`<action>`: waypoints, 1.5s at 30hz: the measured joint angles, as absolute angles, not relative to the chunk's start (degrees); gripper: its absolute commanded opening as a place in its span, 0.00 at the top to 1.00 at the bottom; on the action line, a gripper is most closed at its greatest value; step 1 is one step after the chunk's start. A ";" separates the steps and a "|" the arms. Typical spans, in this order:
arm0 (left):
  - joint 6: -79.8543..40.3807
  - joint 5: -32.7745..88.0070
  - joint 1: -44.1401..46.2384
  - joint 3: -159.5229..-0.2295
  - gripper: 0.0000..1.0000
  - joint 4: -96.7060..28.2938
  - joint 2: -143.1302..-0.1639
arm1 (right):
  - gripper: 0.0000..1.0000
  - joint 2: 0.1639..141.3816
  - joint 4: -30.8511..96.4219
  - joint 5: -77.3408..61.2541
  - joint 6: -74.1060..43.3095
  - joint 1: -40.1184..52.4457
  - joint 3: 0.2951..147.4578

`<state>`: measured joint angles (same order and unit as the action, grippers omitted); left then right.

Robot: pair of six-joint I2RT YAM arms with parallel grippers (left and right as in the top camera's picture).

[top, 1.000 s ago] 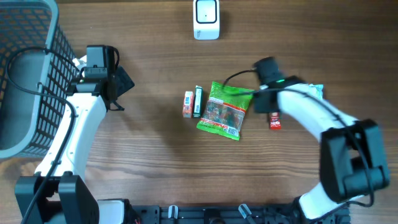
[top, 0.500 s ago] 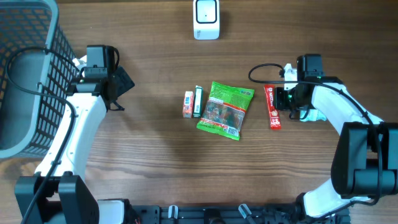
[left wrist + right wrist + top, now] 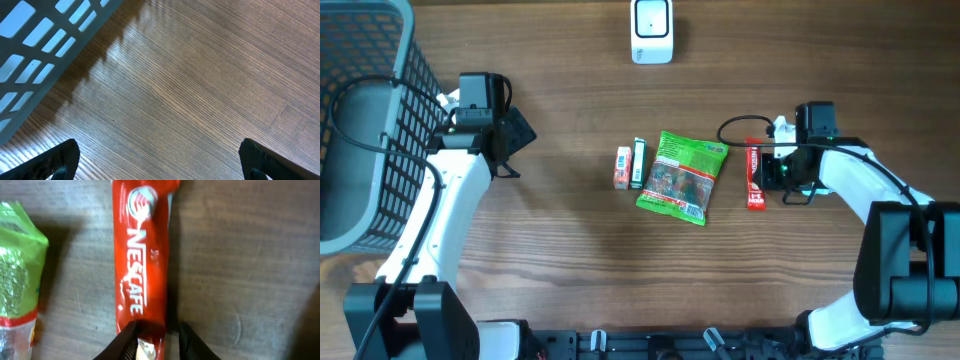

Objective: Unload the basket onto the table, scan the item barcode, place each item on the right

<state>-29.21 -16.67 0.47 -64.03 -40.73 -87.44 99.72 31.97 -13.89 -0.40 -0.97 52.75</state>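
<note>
R pincer (image 3: 157, 341) is only narrowly parted, L finger over the near end of the red Nescafe stick (image 3: 142, 255), R finger to the right of it. One finger (image 3: 125, 341) touches the wrapper; can't tell if it's actually clamped. The stick lies flat on the bench (image 3: 570, 260), just R of the green snack bag (image 3: 682, 177). L pincer (image 3: 160, 161) is spread wide, w/ nothing in it, over bare wood beside the basket (image 3: 405, 90).

Count: 1 stick, 1 green bag, 2 small boxes (image 3: 622, 167) side by side L of the bag, 1 white scanner (image 3: 651, 30) at the far edge, 1 grey mesh basket. Bench is brown wood-grain.
</note>
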 measured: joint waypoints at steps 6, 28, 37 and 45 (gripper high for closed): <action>-29.21 -16.67 0.47 -64.03 0.00 -40.73 -87.44 | 0.68 99.72 35.90 -13.93 -2.24 -0.97 53.41; -29.21 -16.67 0.47 -64.03 0.00 -40.73 -87.44 | 0.68 99.42 35.83 -6.31 -16.97 7.84 53.71; -29.21 -16.67 0.47 -64.03 0.00 -40.73 -87.44 | 0.96 99.42 31.70 -5.89 -29.89 8.86 53.01; -29.21 -16.67 0.47 -64.03 0.00 -40.73 -87.44 | 0.55 93.84 30.83 -3.44 -25.02 8.86 52.97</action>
